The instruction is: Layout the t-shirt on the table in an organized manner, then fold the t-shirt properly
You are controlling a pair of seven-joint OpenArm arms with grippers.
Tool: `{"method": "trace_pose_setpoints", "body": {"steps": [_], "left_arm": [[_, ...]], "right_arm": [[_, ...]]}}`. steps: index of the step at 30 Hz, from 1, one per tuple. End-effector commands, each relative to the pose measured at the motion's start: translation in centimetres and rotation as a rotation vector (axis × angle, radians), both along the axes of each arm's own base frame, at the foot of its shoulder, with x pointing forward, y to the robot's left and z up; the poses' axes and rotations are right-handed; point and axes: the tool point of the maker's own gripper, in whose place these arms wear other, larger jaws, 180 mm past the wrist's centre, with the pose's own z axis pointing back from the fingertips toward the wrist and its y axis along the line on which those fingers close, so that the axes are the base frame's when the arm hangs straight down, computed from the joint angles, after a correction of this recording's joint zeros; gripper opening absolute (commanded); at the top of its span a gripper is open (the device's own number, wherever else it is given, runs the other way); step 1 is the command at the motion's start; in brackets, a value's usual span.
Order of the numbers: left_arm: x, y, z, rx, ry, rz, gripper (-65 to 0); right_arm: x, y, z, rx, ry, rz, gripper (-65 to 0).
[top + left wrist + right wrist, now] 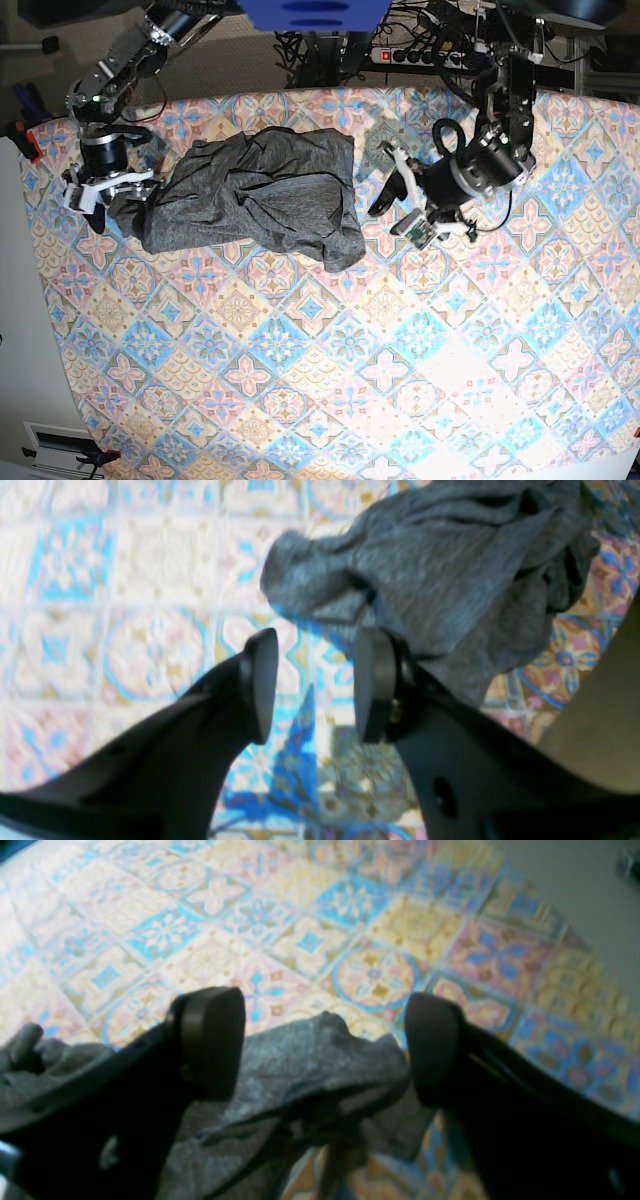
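Observation:
The t-shirt [250,195] lies crumpled in a dark grey heap on the far left part of the table [400,380]. My right gripper [108,195] is at the shirt's left end. In the right wrist view its jaws stand wide open over a bunched fold of the t-shirt [310,1065], gripping nothing. My left gripper [400,205] hovers just right of the shirt's right edge. In the left wrist view the left gripper [315,680] is open with only patterned cloth showing between its fingers, and the t-shirt [450,570] lies just beyond the right finger [372,685].
Past the table's far edge there is a power strip [420,55] with cables, and a blue object [315,12] hangs above. The table's left edge [35,250] borders pale floor. The patterned cloth stretches wide in front of the shirt.

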Motion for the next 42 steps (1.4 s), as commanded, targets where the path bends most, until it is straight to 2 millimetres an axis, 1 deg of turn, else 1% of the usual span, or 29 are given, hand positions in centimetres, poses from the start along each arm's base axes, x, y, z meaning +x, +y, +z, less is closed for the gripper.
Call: {"method": "trace_pose_setpoints", "body": {"steps": [1,3,8,11,12,16,17,22,26,28,31,34,39,42], "left_arm": [[0.4,-0.2,1.2,-0.026,-0.039,-0.003,-42.2],[0.2,0.0,1.1,-0.027,-0.036,0.001,-42.2],[0.1,0.0,0.9,-0.026,-0.031,0.003,-42.2],[0.2,0.0,1.1,-0.029,-0.035,0.002,-42.2],[0.3,0.0,1.1,-0.029,-0.037,0.002,-42.2],[0.4,-0.2,1.2,-0.033,-0.040,0.000,-42.2],[0.4,-0.3,1.3,-0.034,-0.040,0.000,-42.2],[0.7,-0.3,1.6,-0.034,-0.051,-0.001,-42.2],[0.7,-0.3,1.6,-0.035,-0.052,-0.001,-42.2],[0.7,-0.2,1.6,-0.034,-0.053,0.002,-42.2],[0.7,-0.1,1.5,-0.032,-0.051,0.004,-42.2],[0.6,0.0,1.4,-0.029,-0.048,0.004,-42.2],[0.6,0.0,1.4,-0.028,-0.048,0.003,-42.2],[0.6,0.0,1.4,-0.028,-0.049,0.003,-42.2]], "right_arm": [[0.5,-1.5,1.5,0.000,-0.049,-0.022,-16.8],[0.1,-3.5,1.3,0.039,-0.031,-0.053,-16.8],[-0.4,-7.3,-0.7,0.156,0.021,-0.093,-16.8],[-0.5,-8.3,-1.3,0.191,0.026,-0.096,-16.8],[-0.5,-8.3,-1.6,0.206,0.025,-0.097,-16.8],[-0.5,-7.9,-2.0,0.222,0.032,-0.090,-16.8],[-0.2,-7.4,-2.2,0.225,0.041,-0.072,-16.8],[1.9,-2.8,-3.2,0.236,0.092,0.079,-16.8],[2.4,-0.5,-4.4,0.263,0.125,0.137,-16.8],[2.4,0.1,-5.3,0.285,0.146,0.151,-16.8],[2.0,0.6,-6.8,0.322,0.179,0.151,-16.8],[1.6,0.5,-7.8,0.346,0.201,0.138,-16.8],[1.3,0.3,-8.0,0.345,0.208,0.136,-16.8],[0.4,0.2,-8.6,0.346,0.226,0.128,-16.8]]}}
